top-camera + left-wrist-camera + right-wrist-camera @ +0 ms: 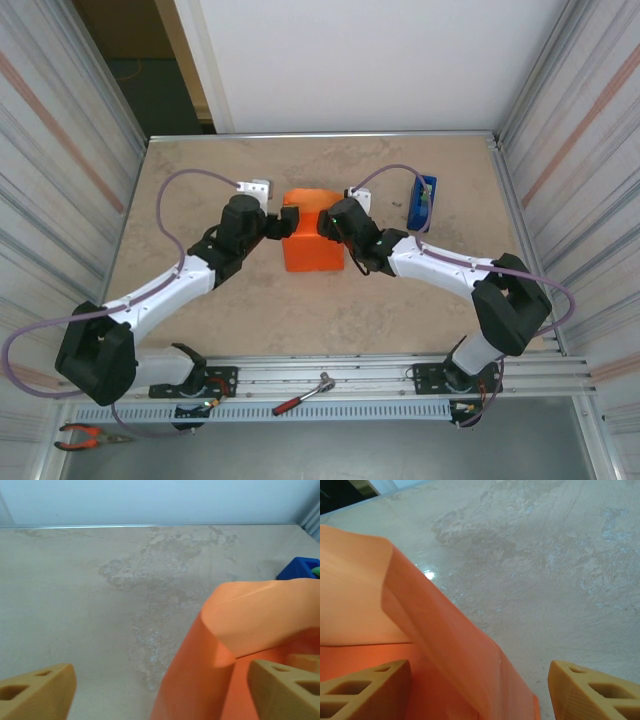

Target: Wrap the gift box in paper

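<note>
orange paper [312, 243] folded up, blue dispenser [423, 200] nearby

My top camera looks steeply down over the whole desk [200, 190] from above its near edge. Both wrist cameras sit low and close, sharing the paper [312, 250] at mid-desk.

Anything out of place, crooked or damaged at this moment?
Nothing damaged or spilled. The bright orange paper sheet sits as a loose hump mid-table, its folds raised rather than creased flat. A red-handled ratchet wrench lies loose on the front rail, and red-handled pliers at the near left corner.
</note>
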